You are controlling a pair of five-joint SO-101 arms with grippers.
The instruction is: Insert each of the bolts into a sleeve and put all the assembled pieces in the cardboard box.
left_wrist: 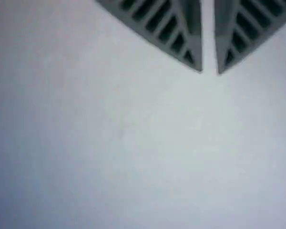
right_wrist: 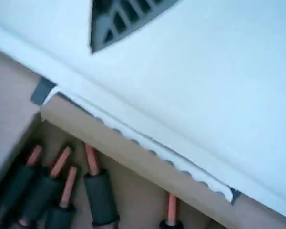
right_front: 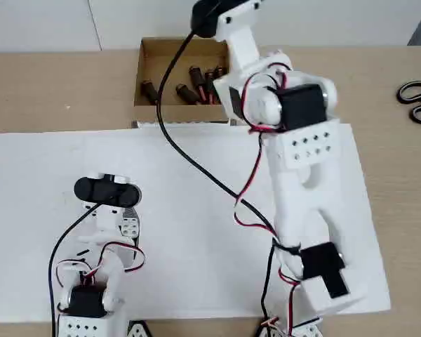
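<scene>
Right wrist view: cardboard box (right_wrist: 133, 160), holding assembled pieces (right_wrist: 99, 195), borders the white sheet (right_wrist: 205, 71).

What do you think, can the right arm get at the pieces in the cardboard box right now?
Probably yes. The right arm stretches over to the box, whose top is open, and the pieces lie uncovered just past its near wall, with nothing in between.
</scene>
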